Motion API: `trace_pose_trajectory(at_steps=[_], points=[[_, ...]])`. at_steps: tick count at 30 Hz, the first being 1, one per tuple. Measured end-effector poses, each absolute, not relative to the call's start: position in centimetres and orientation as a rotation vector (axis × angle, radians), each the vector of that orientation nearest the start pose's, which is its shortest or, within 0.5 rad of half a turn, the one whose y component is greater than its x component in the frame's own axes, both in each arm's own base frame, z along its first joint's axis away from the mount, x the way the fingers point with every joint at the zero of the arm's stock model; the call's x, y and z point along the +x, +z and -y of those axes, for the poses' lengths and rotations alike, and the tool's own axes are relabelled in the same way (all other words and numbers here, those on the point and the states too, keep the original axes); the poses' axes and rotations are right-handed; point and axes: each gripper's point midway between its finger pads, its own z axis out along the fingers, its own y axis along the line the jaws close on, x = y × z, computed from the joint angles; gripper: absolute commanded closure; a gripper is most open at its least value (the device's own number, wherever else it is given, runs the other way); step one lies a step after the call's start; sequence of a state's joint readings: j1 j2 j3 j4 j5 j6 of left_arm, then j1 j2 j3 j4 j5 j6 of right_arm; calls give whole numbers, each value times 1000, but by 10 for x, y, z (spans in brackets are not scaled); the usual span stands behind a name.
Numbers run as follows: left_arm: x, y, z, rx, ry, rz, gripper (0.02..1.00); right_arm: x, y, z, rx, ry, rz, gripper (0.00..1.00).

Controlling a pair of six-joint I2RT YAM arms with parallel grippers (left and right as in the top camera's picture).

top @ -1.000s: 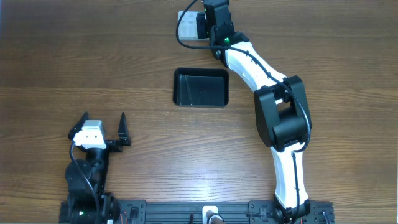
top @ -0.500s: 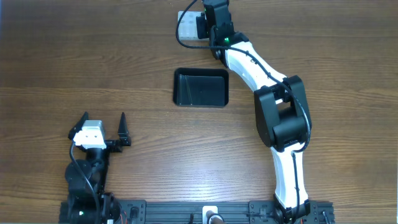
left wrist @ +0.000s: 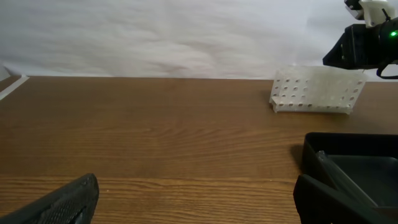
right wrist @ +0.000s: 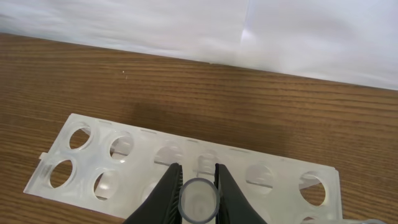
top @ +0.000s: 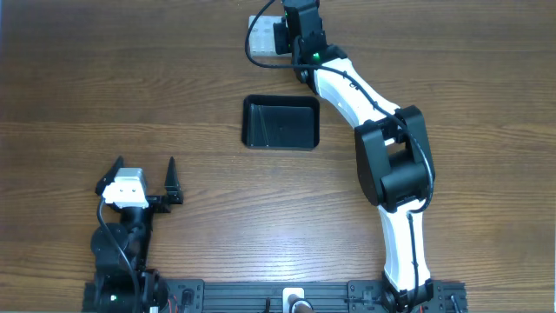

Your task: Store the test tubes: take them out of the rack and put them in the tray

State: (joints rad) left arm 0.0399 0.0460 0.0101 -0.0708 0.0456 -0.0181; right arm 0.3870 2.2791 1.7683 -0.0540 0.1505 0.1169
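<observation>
Toward the near-left corner of the tabletop point(top: 78, 104) the left gripper point(top: 144, 165) sits low with its fingers spread wide and nothing between them. Over the last second it has not stirred.

Past it, about midway across the tabletop and closer to the far edge, lies the black tray point(top: 281, 146). One tube already lies in it, so the storing seems barely begun, and this could be the second tube.

Just beyond the tray, at the far edge, stands the white rack point(top: 261, 39). The right arm reaches up to it, and the right gripper point(right wrist: 199, 186) hangs directly over the rack's middle holes, fingers point(right wrist: 169, 190) clamped on the rim of a clear tube point(right wrist: 199, 202). Whether the tube's foot is still seated in its hole is hidden beneath the gripper. The rack holes that show around it look empty.

Here too nothing has shifted across the last second: arm, rack and tube all sit exactly as they did. That stillness suggests the grip has settled and the lift has not started. The next move is likely a straight pull upward, then a short carry back to the tray. A slanted pull could drag the light rack along with it.
</observation>
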Motion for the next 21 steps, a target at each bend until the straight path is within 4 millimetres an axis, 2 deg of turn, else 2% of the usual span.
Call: trace_pose_trajectory(at_steps=[7, 10, 12, 16, 18, 21], points=[[248, 151, -2, -14, -22, -1677, 18, 604, 122, -218, -216, 122, -2131, 895], [248, 151, -2, -14, -22, -1677, 18, 602, 136, -219, -222, 120, -2133, 897], [248, 151, -2, -14, -22, -1677, 18, 599, 154, -219, -222, 120, -2121, 897], [248, 151, -2, -14, -22, -1677, 18, 588, 225, -220, -210, 140, -2026, 906], [248, 151, -2, -14, -22, -1677, 18, 575, 272, -218, -202, 156, -1966, 915], [248, 151, -2, -14, -22, -1677, 20, 549, 327, -213, -197, 175, -1920, 928]])
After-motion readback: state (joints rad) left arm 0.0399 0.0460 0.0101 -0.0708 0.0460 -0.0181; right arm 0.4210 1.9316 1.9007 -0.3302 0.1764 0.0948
